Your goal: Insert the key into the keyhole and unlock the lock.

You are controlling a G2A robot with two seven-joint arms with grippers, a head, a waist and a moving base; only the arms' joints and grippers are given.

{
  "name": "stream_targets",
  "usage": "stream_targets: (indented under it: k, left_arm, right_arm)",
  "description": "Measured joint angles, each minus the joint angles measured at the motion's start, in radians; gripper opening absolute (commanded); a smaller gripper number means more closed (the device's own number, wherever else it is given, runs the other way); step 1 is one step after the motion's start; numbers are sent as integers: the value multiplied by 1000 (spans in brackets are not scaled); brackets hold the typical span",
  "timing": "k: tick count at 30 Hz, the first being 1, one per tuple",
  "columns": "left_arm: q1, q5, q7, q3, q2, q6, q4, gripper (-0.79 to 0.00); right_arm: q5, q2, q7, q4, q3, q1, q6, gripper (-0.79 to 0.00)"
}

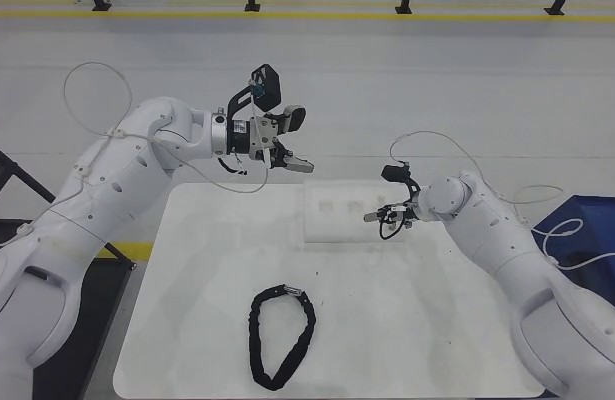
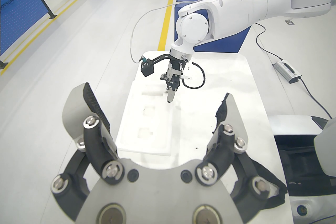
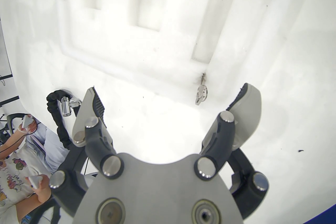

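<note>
Silver key (image 3: 201, 93) sits at the edge of the foam block (image 3: 170, 51); right hand (image 3: 170, 97) gapes wide over that edge, left hand (image 2: 157, 100) wide past the block's far corner, chain lock (image 1: 280, 335) well apart

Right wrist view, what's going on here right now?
Nothing is held yet. The right gripper hovers open just short of the key, which is stuck in the foam block beside a long slot. The left gripper is open too, raised near the table's far edge. The chain lock lies on the table nearer the robot, untouched.
</note>
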Motion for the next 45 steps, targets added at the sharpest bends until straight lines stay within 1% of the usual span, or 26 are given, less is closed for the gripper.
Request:
stream_targets:
  k: [10, 13, 16, 18, 21, 25, 26, 28, 29, 30, 31, 32, 33, 37, 43, 45]
  left_arm:
    - [0, 0, 0, 0, 0, 0, 0, 0]
    - [0, 0, 0, 0, 0, 0, 0, 0]
    - [0, 0, 0, 0, 0, 0, 0, 0]
    - [0, 0, 0, 0, 0, 0, 0, 0]
    - [0, 0, 0, 0, 0, 0, 0, 0]
    - [0, 0, 0, 0, 0, 0, 0, 0]
    - [0, 0, 0, 0, 0, 0, 0, 0]
    - [0, 0, 0, 0, 0, 0, 0, 0]
    - [0, 0, 0, 0, 0, 0, 0, 0]
    - [0, 0, 0, 0, 0, 0, 0, 0]
    - [0, 0, 0, 0, 0, 0, 0, 0]
    - [0, 0, 0, 0, 0, 0, 0, 0]
    - [0, 0, 0, 0, 0, 0, 0, 0]
    - [0, 0, 0, 0, 0, 0, 0, 0]
    - [0, 0, 0, 0, 0, 0, 0, 0]
    - [0, 0, 0, 0, 0, 0, 0, 0]
  right_arm:
    - [-6, 0, -6, -3, -3, -1, 6, 0]
    - [-57, 1, -20, -52, -9, -7, 85, 0]
    - [-136, 2, -10, -108, -26, -13, 198, 0]
    - [-150, 5, -8, -147, -21, -23, 246, 0]
    - [-166, 11, -5, -178, -9, -35, 287, 0]
    - [-176, 17, 6, -193, 5, -51, 299, 0]
    - [-177, 18, 10, -194, 8, -53, 304, -12]
    - [-178, 18, 21, -195, 16, -55, 316, -185]
    - [-181, 18, 26, -196, 19, -56, 321, -289]
    - [-185, 18, 31, -197, 21, -56, 328, -311]
    - [-189, 18, 37, -197, 23, -57, 335, -311]
    - [-193, 18, 44, -198, 24, -57, 342, -379]
    - [-198, 17, 52, -198, 26, -57, 350, -409]
    - [-212, 15, 62, -192, 33, -58, 372, -480]
    - [-218, 8, 44, -160, 49, -62, 374, -511]
    - [-218, 3, 37, -149, 52, -63, 373, -548]
